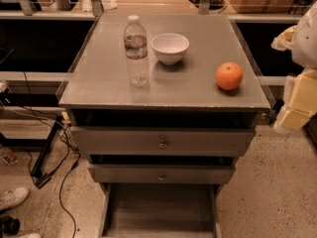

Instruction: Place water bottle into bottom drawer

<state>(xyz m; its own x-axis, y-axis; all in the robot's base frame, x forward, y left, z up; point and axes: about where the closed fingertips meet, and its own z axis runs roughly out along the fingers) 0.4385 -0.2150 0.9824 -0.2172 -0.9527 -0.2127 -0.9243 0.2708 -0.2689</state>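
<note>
Gripper (297, 103) at right edge; water bottle (136, 51) label unreadable.

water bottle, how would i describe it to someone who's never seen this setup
Find the grey cabinet, with the gripper off its right edge. On its top, the water bottle stands left of the white bowl, far from the orange. It alone is tall and clear, with a white cap.
</note>
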